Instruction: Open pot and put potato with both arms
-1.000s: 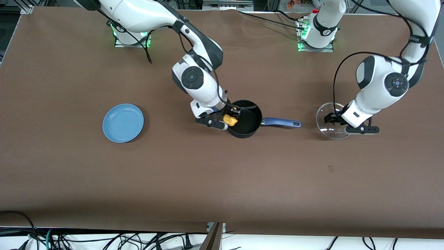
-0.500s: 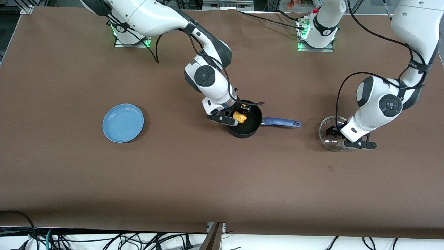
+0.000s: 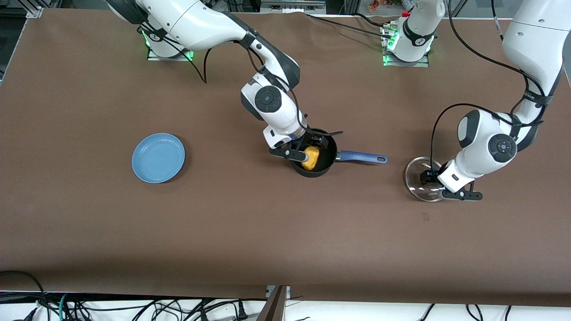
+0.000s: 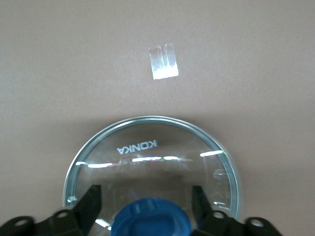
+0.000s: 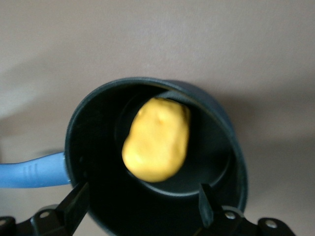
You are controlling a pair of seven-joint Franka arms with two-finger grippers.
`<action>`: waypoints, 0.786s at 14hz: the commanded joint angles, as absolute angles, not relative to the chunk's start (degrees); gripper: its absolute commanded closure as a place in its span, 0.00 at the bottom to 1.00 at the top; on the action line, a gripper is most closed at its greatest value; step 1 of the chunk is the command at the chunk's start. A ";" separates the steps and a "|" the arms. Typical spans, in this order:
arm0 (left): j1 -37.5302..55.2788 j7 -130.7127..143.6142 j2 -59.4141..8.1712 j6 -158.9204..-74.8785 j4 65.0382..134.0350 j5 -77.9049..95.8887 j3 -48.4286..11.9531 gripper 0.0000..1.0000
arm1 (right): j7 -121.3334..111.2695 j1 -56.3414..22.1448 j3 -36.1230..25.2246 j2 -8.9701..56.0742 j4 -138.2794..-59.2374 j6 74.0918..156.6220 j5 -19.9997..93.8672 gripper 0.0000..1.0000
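The black pot (image 3: 322, 168) with its long blue handle (image 3: 361, 157) stands open mid-table. The yellow-orange potato (image 3: 311, 158) lies inside it, loose; it also shows in the right wrist view (image 5: 156, 140) on the floor of the pot (image 5: 216, 115). My right gripper (image 3: 312, 145) is open just above the pot, fingers clear of the potato (image 5: 142, 188). The glass lid (image 3: 415, 183) lies flat on the table toward the left arm's end. My left gripper (image 3: 427, 178) is over it, open, its fingers apart on either side of the blue knob (image 4: 152, 221) and not touching it.
A flat blue plate (image 3: 158, 158) lies toward the right arm's end of the table. A small shiny patch of tape (image 4: 164, 62) is on the brown cloth next to the lid, nearer to the front camera (image 3: 425, 216).
The right gripper moved over the pot and let go of the potato, which now lies in the pot. The left gripper brought the lid down, nearer to the front camera.
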State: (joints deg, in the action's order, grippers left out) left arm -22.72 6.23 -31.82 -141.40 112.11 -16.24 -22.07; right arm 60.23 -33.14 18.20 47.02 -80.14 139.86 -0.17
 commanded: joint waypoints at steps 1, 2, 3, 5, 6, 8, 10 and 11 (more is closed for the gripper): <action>-22.76 5.54 -31.82 -140.01 110.31 -17.67 -22.32 0.00 | 59.42 -32.44 18.02 46.94 -75.43 131.44 -3.25 0.01; -22.76 5.54 -31.64 -139.57 110.13 -17.75 -22.32 0.00 | 57.41 -31.56 18.02 46.76 -72.89 126.79 -3.25 0.00; -22.76 5.54 -31.29 -138.79 109.95 -17.75 -22.41 0.00 | 53.74 -30.68 18.02 46.67 -70.69 122.21 -3.25 0.00; -22.76 5.36 -29.63 -137.64 109.60 -17.75 -22.59 0.00 | 46.88 -27.70 17.93 45.10 -68.39 114.91 -3.34 0.00; -22.76 5.36 -28.23 -137.03 109.60 -17.75 -22.76 0.00 | 43.45 -26.03 17.93 44.30 -68.38 112.61 -3.34 0.00; -22.85 5.19 -24.98 -134.75 109.60 -17.58 -23.20 0.00 | 36.33 -21.99 17.93 42.02 -68.38 108.57 -3.51 0.00; -23.11 5.01 -19.98 -130.72 109.60 -16.88 -24.51 0.00 | 31.22 -17.69 17.93 39.91 -68.38 103.65 -4.21 0.00; -23.20 5.01 -16.73 -128.17 109.60 -16.53 -25.57 0.00 | 28.68 -15.49 17.93 38.77 -68.47 101.36 -5.18 0.00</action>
